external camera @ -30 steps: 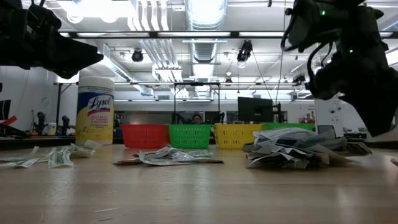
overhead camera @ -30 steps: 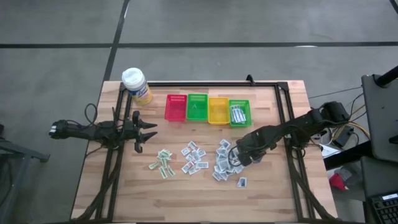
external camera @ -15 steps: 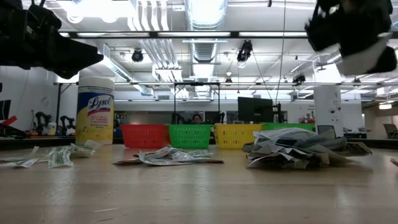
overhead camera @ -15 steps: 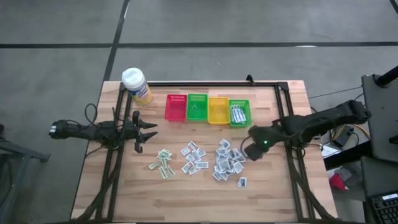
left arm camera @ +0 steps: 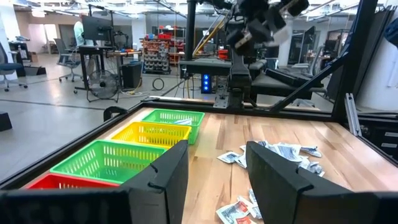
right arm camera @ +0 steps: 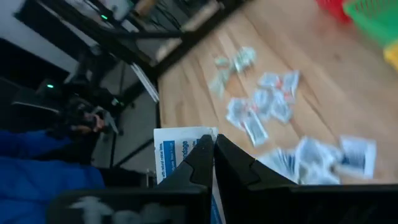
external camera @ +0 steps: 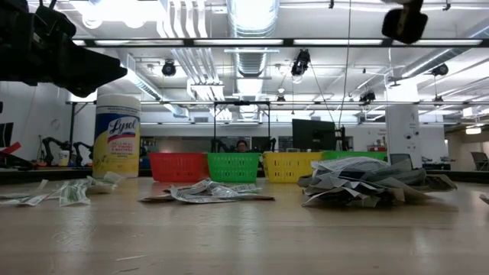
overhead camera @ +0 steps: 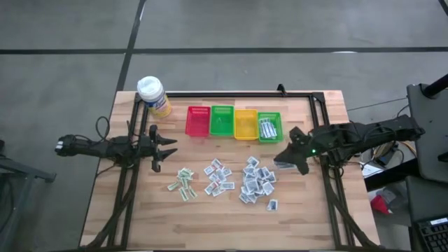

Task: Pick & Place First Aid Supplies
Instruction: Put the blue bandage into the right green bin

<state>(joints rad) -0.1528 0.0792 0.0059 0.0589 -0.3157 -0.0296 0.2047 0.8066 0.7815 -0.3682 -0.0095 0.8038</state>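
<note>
The first aid supplies, small white packets, lie on the wooden table in three loose piles: left [overhead camera: 183, 183], middle [overhead camera: 218, 176] and right [overhead camera: 256, 183]. More packets sit in the right-hand green basket [overhead camera: 269, 128]. My right gripper [overhead camera: 289, 159] hangs high above the right pile's far edge, shut on one white packet [right arm camera: 179, 153]; its fingers are outside the low view. My left gripper [overhead camera: 165, 148] waits open and level at the table's left, fingers apart [left arm camera: 217, 180] with nothing between them. My right gripper pinches one white packet with blue print between its two shut fingers [right arm camera: 202, 163]. They grip it at one edge [right arm camera: 198, 144], and most of its face sticks out to one side. The fingers slant downward. The packet is lifted clear of the table and the piles.
Red [overhead camera: 198, 121], green [overhead camera: 222, 120], yellow [overhead camera: 246, 124] and a second green basket stand in a row at the far middle. A yellow bottle with a white cap [overhead camera: 154, 96] stands at the far left corner. A black frame rail [overhead camera: 323, 133] runs along the right side.
My right gripper has risen steeply from the right pile with the packet, drifting toward the table's far right. It has tipped from pointing down to a shallow downward slant and rolled. The packet is now lifted clear. The piles lie as before.
</note>
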